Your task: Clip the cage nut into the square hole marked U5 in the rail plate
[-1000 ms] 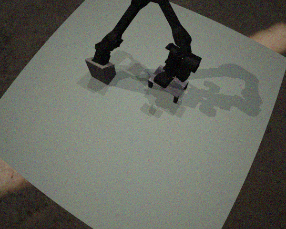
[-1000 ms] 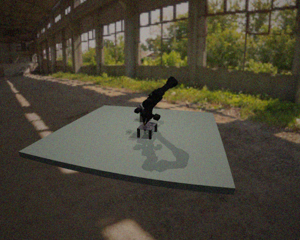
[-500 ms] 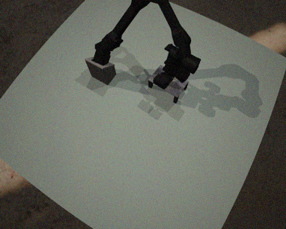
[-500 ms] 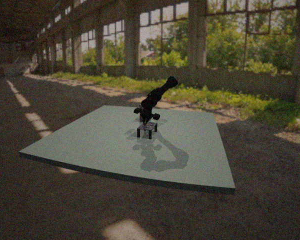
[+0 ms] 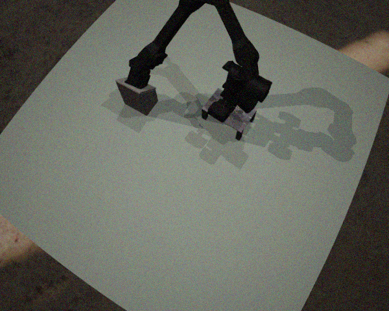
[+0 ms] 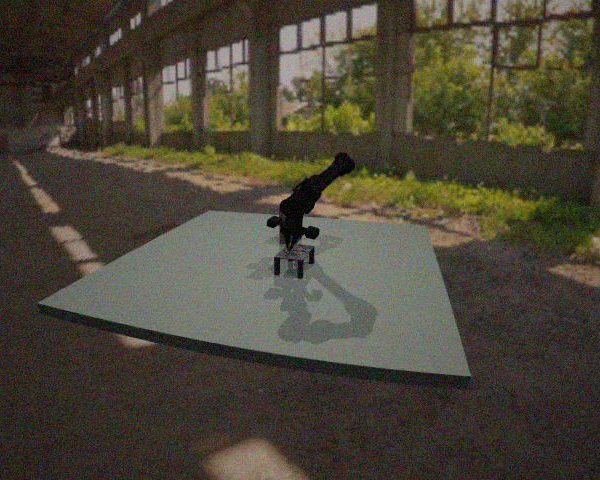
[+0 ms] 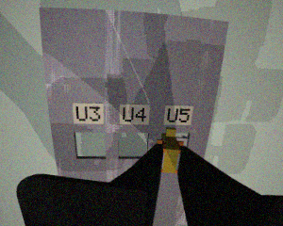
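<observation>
The cage nut [image 7: 170,142] shows in the wrist view as a small yellow and orange piece pinched between the fingertips. My gripper [image 7: 169,151] [image 6: 289,250] is shut on it. The nut is over or at the square hole marked U5, whose label [image 7: 178,115] shows just beyond it; the nut and fingers cover most of that hole. I cannot tell whether the wings are inside the hole. The rail plate [image 7: 193,71] [image 5: 238,121] [image 6: 305,250] is grey and stands on short dark legs. In the top view the arm hides the nut.
Holes U3 [image 7: 91,144] and U4 [image 7: 133,144] lie in a row left of U5 in the wrist view. The arm's base block [image 5: 137,98] stands left of the plate in the top view. Both stand on a pale green table top [image 5: 154,201] [image 6: 186,304].
</observation>
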You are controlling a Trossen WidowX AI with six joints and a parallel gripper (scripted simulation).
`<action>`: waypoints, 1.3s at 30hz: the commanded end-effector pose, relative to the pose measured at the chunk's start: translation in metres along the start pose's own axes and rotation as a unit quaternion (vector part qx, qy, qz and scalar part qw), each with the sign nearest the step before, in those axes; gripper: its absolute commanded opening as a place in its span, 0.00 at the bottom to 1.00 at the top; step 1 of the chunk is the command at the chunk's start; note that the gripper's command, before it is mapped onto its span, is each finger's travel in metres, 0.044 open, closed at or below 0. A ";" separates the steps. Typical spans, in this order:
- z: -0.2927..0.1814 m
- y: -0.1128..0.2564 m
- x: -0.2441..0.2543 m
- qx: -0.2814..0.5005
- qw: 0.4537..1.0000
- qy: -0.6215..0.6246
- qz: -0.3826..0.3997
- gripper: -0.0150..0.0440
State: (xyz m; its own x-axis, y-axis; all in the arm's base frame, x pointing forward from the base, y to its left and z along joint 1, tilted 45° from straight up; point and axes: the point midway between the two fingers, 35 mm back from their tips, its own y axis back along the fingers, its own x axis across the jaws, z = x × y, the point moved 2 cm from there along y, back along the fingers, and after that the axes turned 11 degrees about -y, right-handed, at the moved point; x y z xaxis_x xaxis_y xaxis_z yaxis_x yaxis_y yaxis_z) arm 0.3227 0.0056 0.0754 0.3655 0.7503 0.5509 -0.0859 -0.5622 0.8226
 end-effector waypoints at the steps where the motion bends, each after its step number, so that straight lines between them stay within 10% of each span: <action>1: 0.001 0.000 -0.002 0.000 1.000 0.001 0.008 0.30; 39: 0.002 -0.001 -0.004 0.004 1.000 0.001 0.028 0.30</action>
State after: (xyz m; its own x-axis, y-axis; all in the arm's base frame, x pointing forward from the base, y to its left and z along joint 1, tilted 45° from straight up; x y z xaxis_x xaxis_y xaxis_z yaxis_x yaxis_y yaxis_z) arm 0.3218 0.0029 0.0707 0.3577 0.7108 0.6057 -0.0948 -0.6176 0.7807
